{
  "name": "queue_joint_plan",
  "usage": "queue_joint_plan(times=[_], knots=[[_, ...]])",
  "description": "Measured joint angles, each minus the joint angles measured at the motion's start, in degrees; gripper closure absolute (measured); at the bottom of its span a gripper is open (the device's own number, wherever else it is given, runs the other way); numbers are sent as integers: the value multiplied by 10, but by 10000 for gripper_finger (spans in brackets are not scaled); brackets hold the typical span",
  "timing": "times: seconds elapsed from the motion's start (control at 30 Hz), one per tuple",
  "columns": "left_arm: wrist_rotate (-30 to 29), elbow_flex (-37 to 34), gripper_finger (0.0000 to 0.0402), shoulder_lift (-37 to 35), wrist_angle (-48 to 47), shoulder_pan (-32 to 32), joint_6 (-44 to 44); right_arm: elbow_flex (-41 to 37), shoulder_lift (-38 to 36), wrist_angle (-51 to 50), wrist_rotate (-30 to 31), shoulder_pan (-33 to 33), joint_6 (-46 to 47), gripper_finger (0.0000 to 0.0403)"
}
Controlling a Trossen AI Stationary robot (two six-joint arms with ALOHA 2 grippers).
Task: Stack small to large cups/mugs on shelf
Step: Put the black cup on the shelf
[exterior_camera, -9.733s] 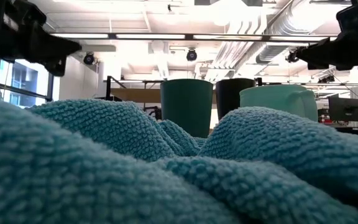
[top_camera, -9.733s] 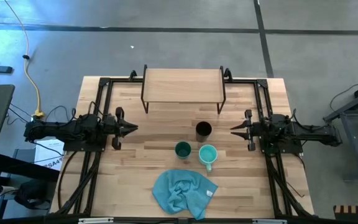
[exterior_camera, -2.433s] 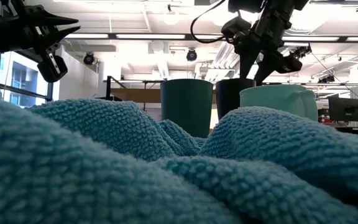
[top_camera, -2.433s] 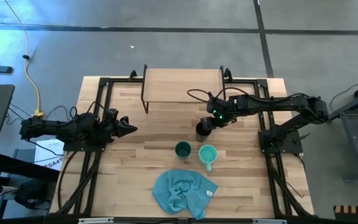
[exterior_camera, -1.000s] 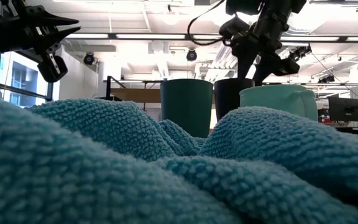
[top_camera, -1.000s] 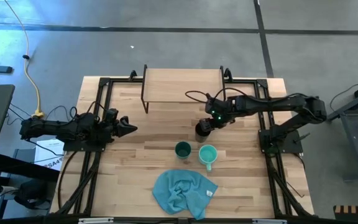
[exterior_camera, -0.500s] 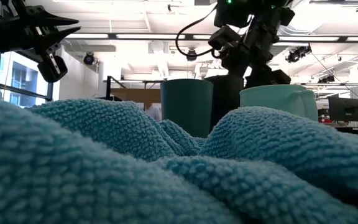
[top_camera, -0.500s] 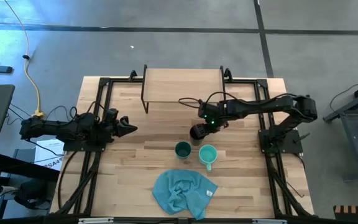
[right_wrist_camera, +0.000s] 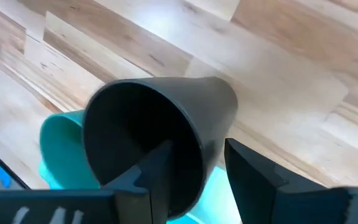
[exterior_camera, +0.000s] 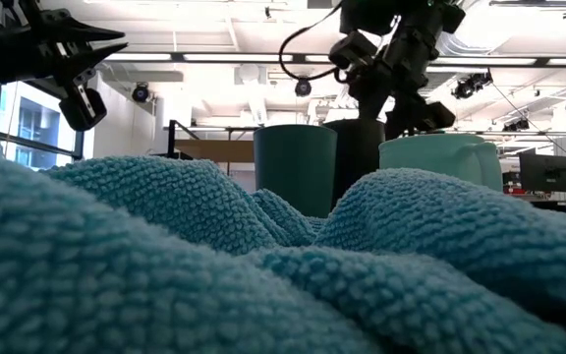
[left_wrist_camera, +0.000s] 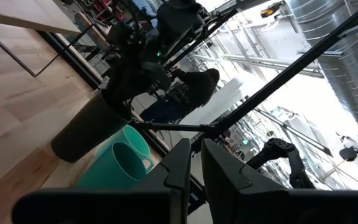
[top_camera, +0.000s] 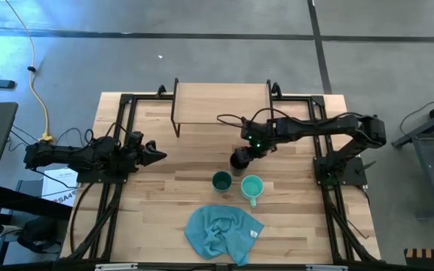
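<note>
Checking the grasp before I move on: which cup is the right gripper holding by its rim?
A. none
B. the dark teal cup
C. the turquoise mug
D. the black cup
A: in the right wrist view the right gripper, still open, only straddles the wall of the tilted black cup, one finger inside.

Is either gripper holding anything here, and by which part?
The right gripper holds nothing yet; it is open around the black cup's rim, one finger inside and one outside. The left gripper holds nothing.

Industrial lab: exposed ceiling ducts point(exterior_camera: 401, 74), concrete floor point(top_camera: 202, 53).
</note>
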Motion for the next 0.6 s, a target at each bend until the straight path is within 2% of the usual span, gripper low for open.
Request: queue_joint_plan(times=[0.6], knots=[[0,0,371,0,-7,0,-5,5,0,-19,8,0,-7,270]])
